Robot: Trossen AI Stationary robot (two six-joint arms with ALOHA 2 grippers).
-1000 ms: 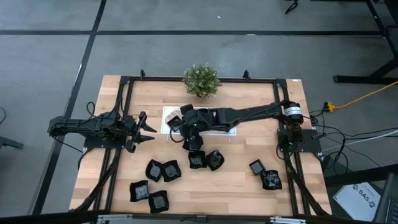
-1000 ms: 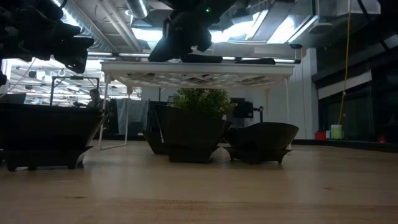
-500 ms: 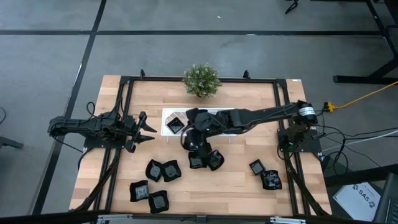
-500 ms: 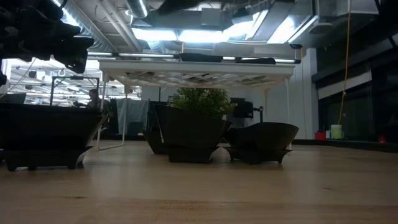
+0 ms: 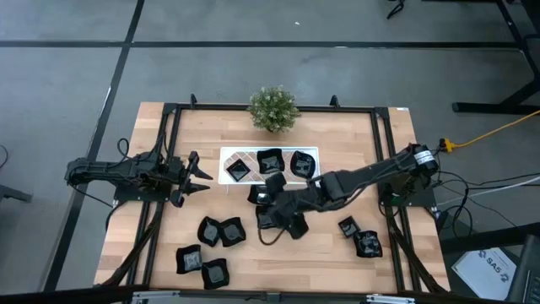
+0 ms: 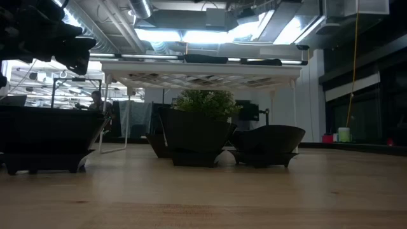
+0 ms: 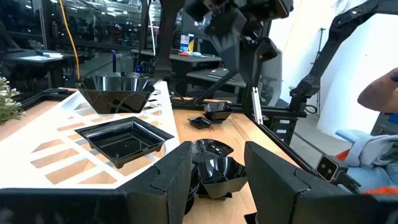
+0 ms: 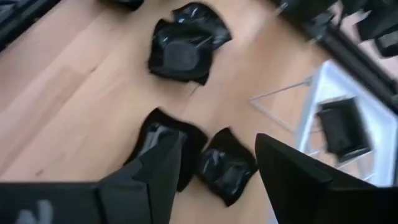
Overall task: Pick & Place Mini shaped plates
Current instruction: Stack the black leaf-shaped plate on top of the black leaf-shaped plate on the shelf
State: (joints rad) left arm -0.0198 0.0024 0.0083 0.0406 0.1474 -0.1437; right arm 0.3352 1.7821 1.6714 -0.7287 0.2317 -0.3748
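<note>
The right claw is hovering over the middle of the worktop, its fingers spread wide and gripping nothing. Right beneath it a pair of small black plates is lying side by side on the wood, and a third plate is sitting a little farther off. Three more plates are resting in a row on the white tray, just beyond the claw and near the potted plant. Other plates are lying scattered along the near edge. The left claw is waiting at the left side, fingers apart and empty, pointing toward the tray
</note>
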